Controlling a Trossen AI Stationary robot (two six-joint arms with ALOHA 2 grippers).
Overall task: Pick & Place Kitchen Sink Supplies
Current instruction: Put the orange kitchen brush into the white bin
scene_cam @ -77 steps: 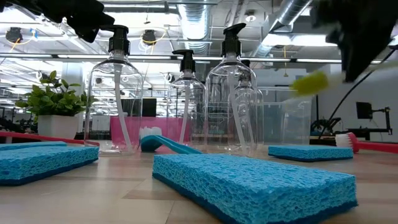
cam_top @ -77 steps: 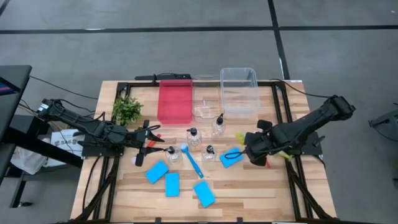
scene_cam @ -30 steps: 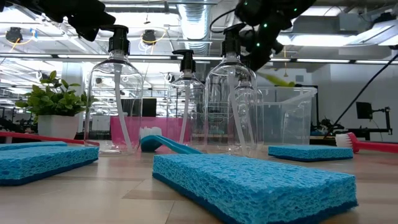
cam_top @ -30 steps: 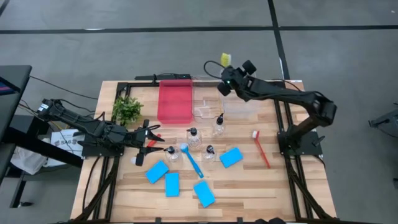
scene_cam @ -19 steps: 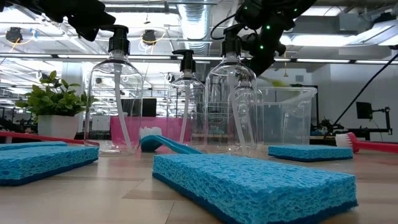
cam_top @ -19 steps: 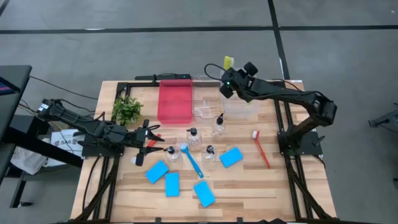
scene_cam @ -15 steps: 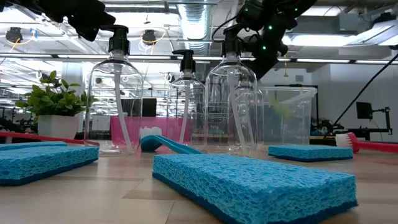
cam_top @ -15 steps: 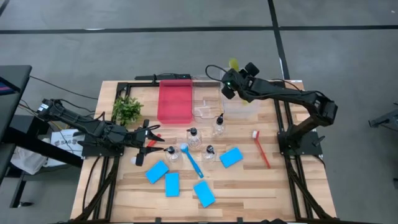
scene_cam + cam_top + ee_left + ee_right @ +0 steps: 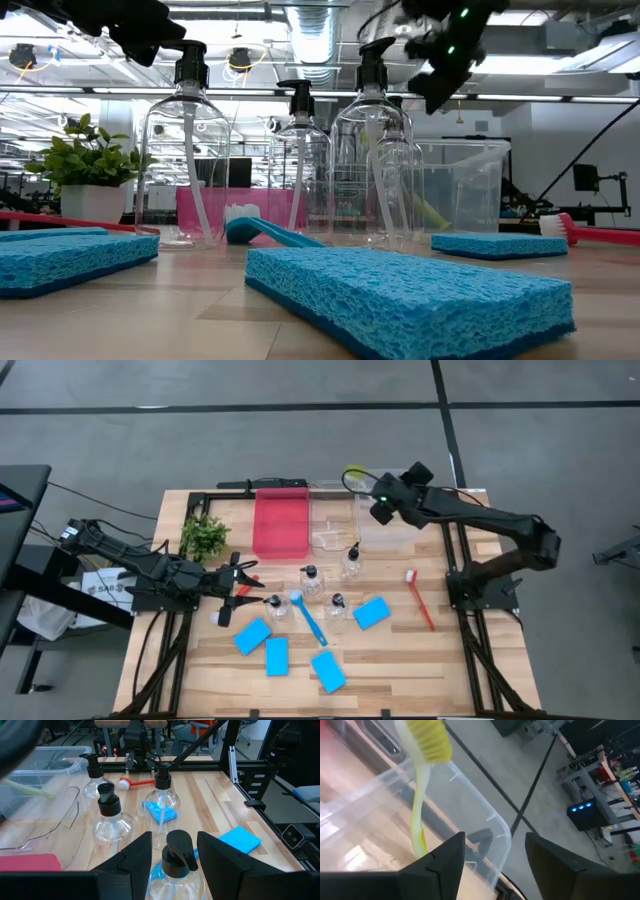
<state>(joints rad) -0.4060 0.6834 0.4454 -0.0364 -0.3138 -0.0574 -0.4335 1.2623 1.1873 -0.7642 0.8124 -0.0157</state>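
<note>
My right pincer (image 9: 492,855) hung open and empty above the far clear bin (image 9: 385,510), the yellow-green brush (image 9: 421,780) leaning inside it, while my left pincer (image 9: 172,857) stood open around a pump bottle (image 9: 177,865) on the tabletop (image 9: 400,660).

- Brush (image 9: 422,795) leans inside the bin (image 9: 385,510) at the surface's (image 9: 400,660) back.
- Bottles (image 9: 312,582) stand mid-surface, sponges (image 9: 277,656) before them.
</note>
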